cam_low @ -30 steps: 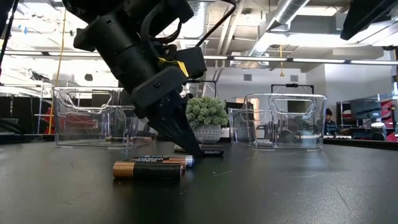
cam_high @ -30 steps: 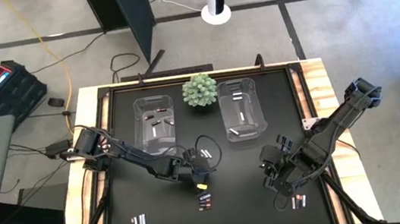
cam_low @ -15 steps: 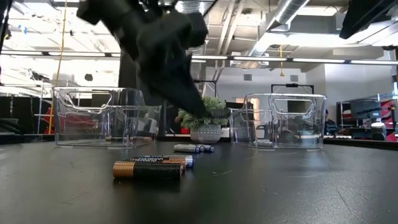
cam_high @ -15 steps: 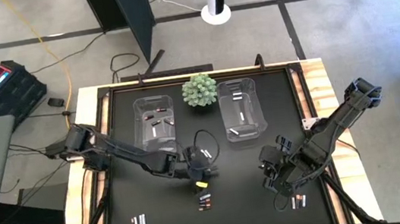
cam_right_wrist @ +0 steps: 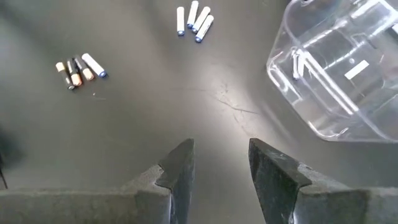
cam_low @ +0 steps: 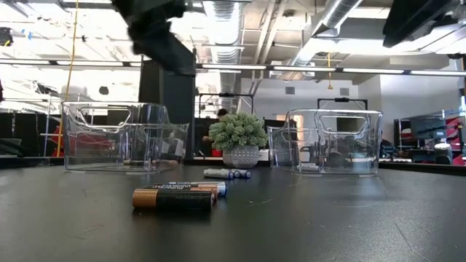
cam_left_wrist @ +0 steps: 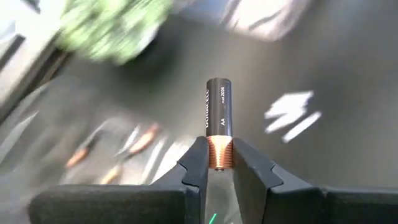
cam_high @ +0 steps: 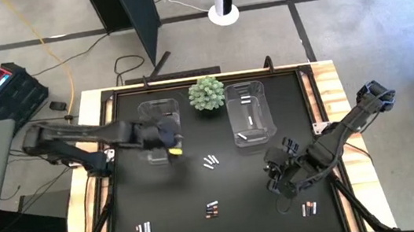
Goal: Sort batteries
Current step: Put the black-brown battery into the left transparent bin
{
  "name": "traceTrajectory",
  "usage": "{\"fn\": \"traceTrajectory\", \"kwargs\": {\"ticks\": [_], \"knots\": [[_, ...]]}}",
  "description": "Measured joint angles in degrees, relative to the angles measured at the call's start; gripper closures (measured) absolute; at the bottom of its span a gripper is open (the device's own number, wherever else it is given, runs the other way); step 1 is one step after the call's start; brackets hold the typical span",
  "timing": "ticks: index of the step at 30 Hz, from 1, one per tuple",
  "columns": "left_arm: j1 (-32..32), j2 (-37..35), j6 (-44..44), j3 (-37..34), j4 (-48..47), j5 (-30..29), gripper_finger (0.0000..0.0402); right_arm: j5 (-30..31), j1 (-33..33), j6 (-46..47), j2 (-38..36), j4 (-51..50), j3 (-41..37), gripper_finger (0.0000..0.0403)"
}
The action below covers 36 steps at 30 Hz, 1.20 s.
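Batteries: one dark copper-ended cell (cam_left_wrist: 218, 121) pinched by left gripper (cam_left_wrist: 217, 163), seemingly above left clear bin (cam_high: 159, 120); others (cam_high: 210, 161) loose on desk (cam_high: 242, 207).
Right gripper (cam_right_wrist: 219, 163): fingers spread, hovering over desk.

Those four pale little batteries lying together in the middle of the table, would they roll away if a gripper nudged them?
Probably: the four pale batteries are smooth round cylinders lying on their sides on the flat black table. Being small and rigid, they would likely skitter apart rather than bend.

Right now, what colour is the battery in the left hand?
Black body with a copper end, clamped at that copper end in the left hand; battery shows best in the left wrist view.
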Motion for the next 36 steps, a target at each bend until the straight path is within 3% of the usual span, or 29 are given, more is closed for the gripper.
{"fn": "traceTrajectory", "kwargs": {"ticks": [3,6,11,14,20,26,36], "knots": [[4.0,-3.5,2.6,-0.1,-10.7,0.1,0.0354,0.0,-1.1,0.0,0.0,0.0,0.0,0.0235],[8.0,-4.9,6.6,-2.0,-14.5,2.3,0.0354,0.0,-2.6,0.0,0.0,0.0,0.0,0.0235],[13.9,-3.8,14.2,-9.5,-9.4,11.2,0.0354,0.0,-6.0,0.0,0.0,0.3,0.0,0.0235],[16.6,-3.8,17.8,-13.1,-6.9,12.3,0.0354,0.0,-8.2,0.0,0.0,1.4,0.0,0.0235],[22.9,-3.3,26.7,-15.5,-5.1,19.7,0.0353,0.0,-12.2,0.0,0.0,3.0,0.0,0.0235],[27.1,3.4,30.6,-16.4,-0.5,27.4,0.0353,0.0,-16.3,0.0,0.0,3.9,0.0,0.0235],[30.1,17.0,29.7,-14.0,0.4,27.3,0.0353,0.0,-20.4,0.0,0.0,7.0,0.0,0.0235]]}}
